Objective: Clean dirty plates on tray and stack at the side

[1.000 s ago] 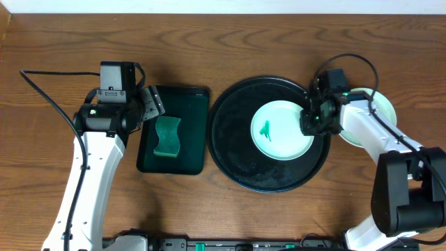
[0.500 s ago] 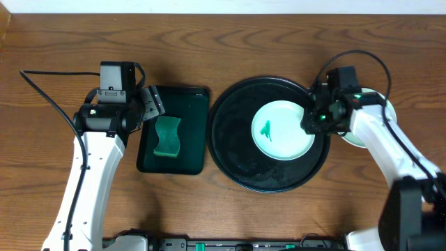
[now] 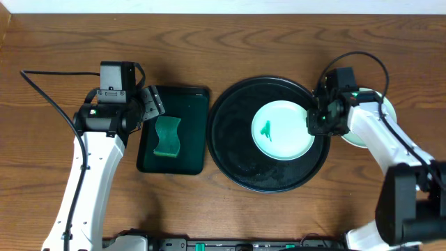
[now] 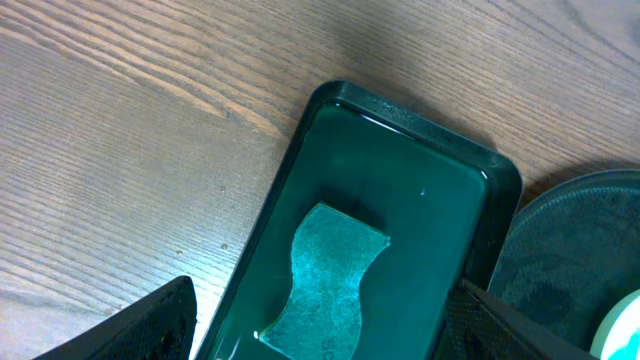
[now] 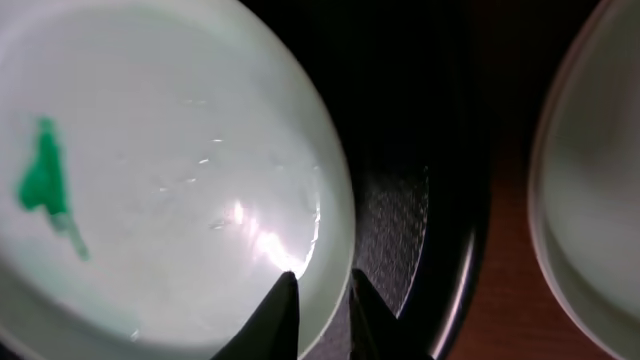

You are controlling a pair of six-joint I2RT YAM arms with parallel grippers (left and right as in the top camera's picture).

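So the right gripper (image 5: 322,288) is bottom-middle of the wrist view, fingers nearly closed, around the right rim of the smeared plate (image 5: 160,190) on the black tray (image 5: 400,230).

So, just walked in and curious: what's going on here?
The right gripper straddles the rim of a pale round plate with a green smear on the large glossy black tray; its grip is unclear. The left gripper hangs open by a dark-green rectangular tray holding a green sponge. Another pale plate sits beyond the black tray.
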